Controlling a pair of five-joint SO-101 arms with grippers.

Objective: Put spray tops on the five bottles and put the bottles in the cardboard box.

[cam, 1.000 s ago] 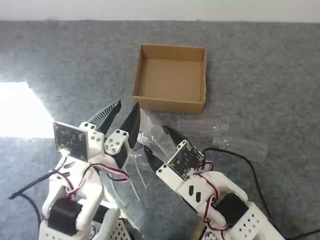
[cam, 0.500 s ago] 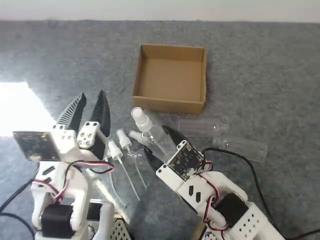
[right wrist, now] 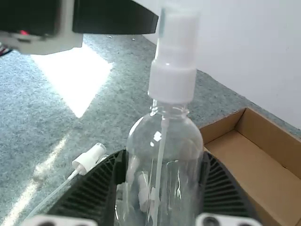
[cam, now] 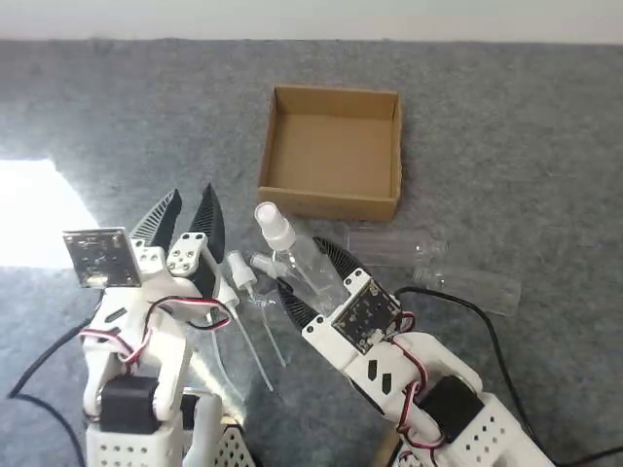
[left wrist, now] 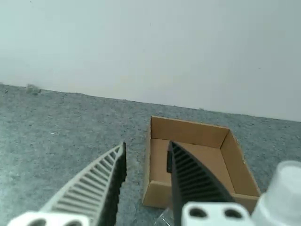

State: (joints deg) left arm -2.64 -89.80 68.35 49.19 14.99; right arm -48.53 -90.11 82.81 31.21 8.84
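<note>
My right gripper point(cam: 304, 267) is shut on a clear bottle point(cam: 300, 259) with a white spray top point(cam: 273, 226) on its neck, held tilted just in front of the cardboard box point(cam: 329, 204). In the right wrist view the bottle point(right wrist: 162, 150) stands between the jaws, its spray top point(right wrist: 175, 61) uppermost. My left gripper point(cam: 192, 197) is open with nothing in it, to the left of the bottle and apart from it. In the left wrist view that gripper point(left wrist: 147, 150) faces the box point(left wrist: 188, 132). Two bare bottles point(cam: 394, 243) point(cam: 477, 284) lie on the table to the right.
Loose spray tops point(cam: 240, 270) with long dip tubes lie on the grey table between the arms, one also in the right wrist view point(right wrist: 89, 160). The open box point(right wrist: 263, 146) holds nothing. A bright patch of light point(cam: 34, 214) covers the table's left side.
My left gripper has drawn back to the left from the bottle's spray top, then shifted slightly right. The right gripper still holds the bottle, almost unmoved.
</note>
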